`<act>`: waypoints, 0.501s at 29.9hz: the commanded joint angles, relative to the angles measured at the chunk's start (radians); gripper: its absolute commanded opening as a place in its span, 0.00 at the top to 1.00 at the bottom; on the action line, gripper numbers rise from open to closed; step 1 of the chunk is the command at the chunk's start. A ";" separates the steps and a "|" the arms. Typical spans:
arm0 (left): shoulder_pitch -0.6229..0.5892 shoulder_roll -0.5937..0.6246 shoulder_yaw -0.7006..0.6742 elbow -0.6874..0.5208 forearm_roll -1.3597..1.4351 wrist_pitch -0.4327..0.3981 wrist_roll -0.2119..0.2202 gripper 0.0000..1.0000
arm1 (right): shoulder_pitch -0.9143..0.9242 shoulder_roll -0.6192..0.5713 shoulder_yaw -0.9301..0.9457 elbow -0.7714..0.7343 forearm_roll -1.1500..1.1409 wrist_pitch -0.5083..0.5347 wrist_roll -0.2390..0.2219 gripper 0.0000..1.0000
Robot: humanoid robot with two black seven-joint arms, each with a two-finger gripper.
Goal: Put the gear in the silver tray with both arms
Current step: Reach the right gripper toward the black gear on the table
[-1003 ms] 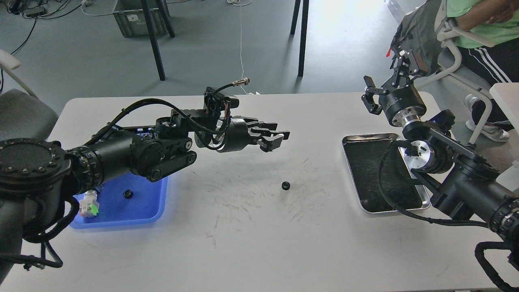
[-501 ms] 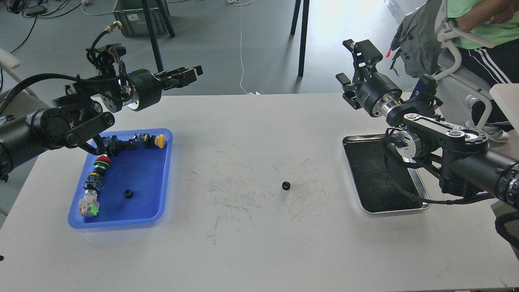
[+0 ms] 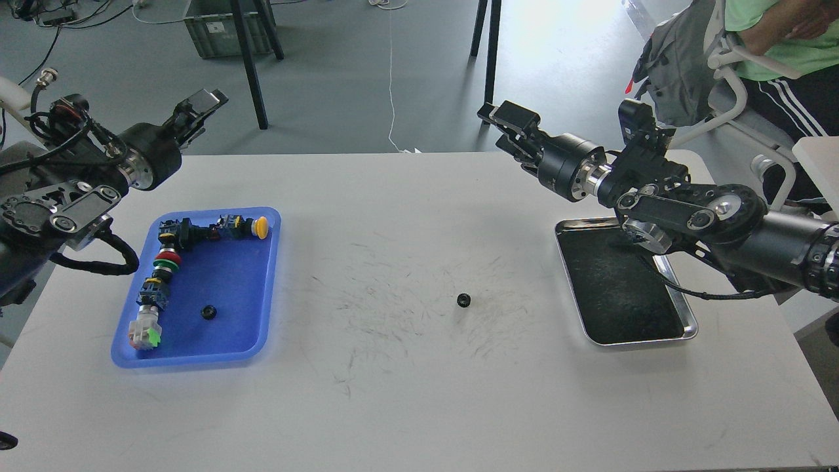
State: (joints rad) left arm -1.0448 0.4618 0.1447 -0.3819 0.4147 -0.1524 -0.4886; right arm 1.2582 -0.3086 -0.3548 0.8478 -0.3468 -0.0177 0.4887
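A small black gear [image 3: 463, 300] lies on the white table [image 3: 419, 406] near its middle, held by nothing. The silver tray [image 3: 639, 341] sits at the right with a bare dark floor. My left gripper [image 3: 200, 108] is raised beyond the table's far left edge, above the blue tray, and holds nothing that I can see; its fingers cannot be told apart. My right gripper [image 3: 508, 129] points left above the table's far edge, up and left of the silver tray, with its fingers apart and empty. Both grippers are far from the gear.
A blue plastic tray [image 3: 265, 282] at the left holds a row of coloured push buttons [image 3: 164, 262] and a second small black gear [image 3: 208, 313]. A seated person [image 3: 780, 52] and a chair are at the far right. Table legs [image 3: 249, 65] stand behind.
My left arm has pulled back from over the table's middle to the far left and risen. My right gripper has swung left and turned to point left. The gear on the table has not moved.
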 commanded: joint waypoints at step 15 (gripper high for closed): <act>0.026 -0.078 -0.135 0.212 -0.034 -0.259 0.000 0.02 | 0.268 0.068 -0.486 0.096 -0.464 0.048 0.000 0.05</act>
State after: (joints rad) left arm -1.0136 0.3853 0.0122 -0.1969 0.3812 -0.3750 -0.4886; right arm 1.4981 -0.2691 -0.7699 0.9425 -0.7325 0.0221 0.4888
